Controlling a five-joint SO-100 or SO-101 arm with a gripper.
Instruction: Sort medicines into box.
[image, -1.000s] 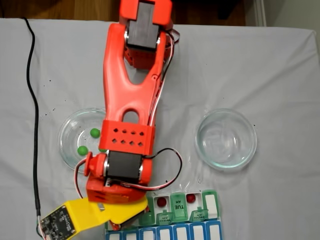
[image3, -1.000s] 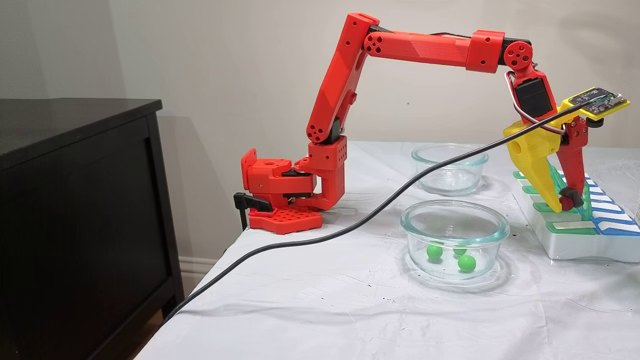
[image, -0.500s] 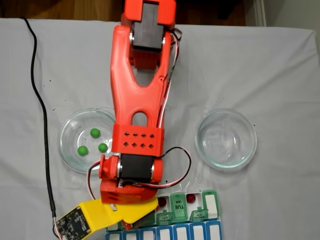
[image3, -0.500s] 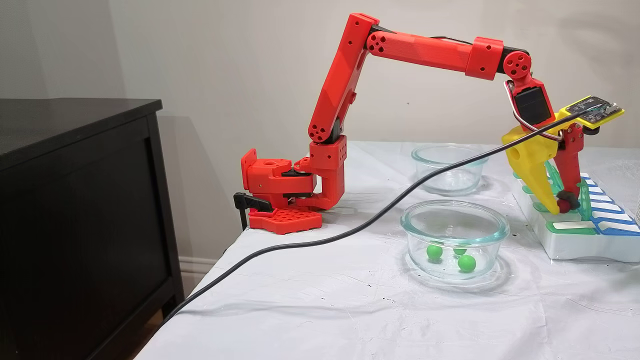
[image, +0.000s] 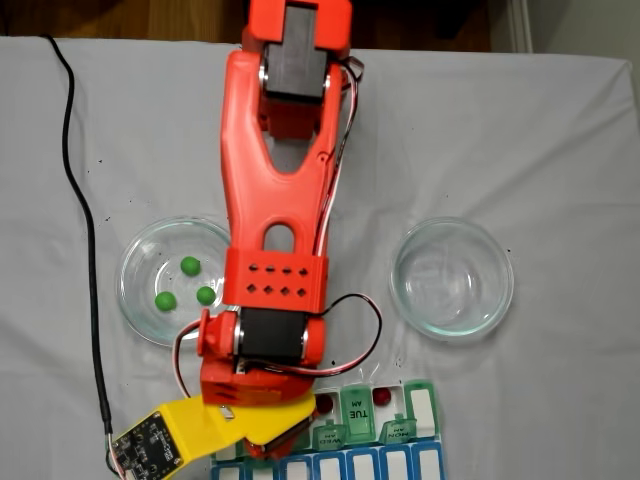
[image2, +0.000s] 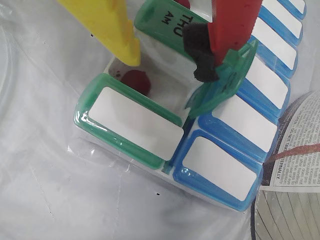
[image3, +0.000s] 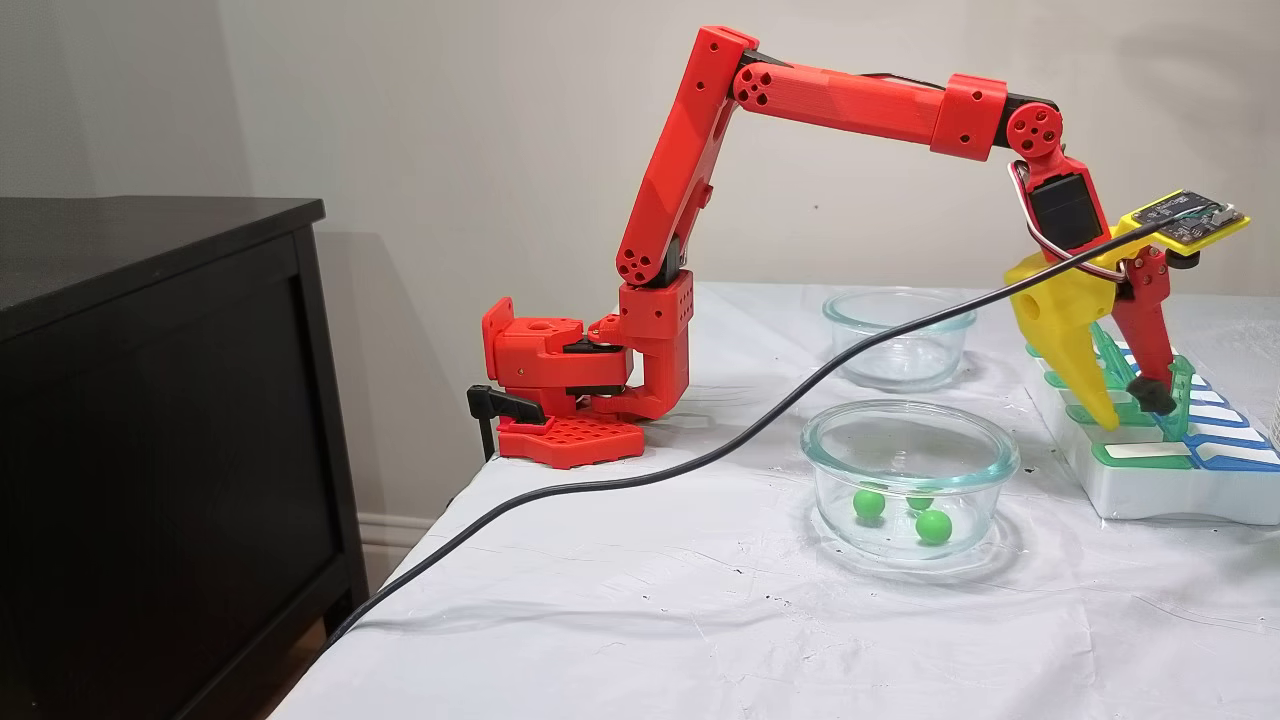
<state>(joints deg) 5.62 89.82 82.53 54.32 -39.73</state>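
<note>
Gripper (image2: 167, 62) spread over box (image2: 130, 127), red ball (image2: 136, 81) lying in the open cell; best lift straight up, avoiding the raised lid (image2: 222, 87).

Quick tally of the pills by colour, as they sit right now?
Green balls, in the glass dish: 3
Dark red balls, in open cells of the pill organizer: 3
Total: 6
</note>
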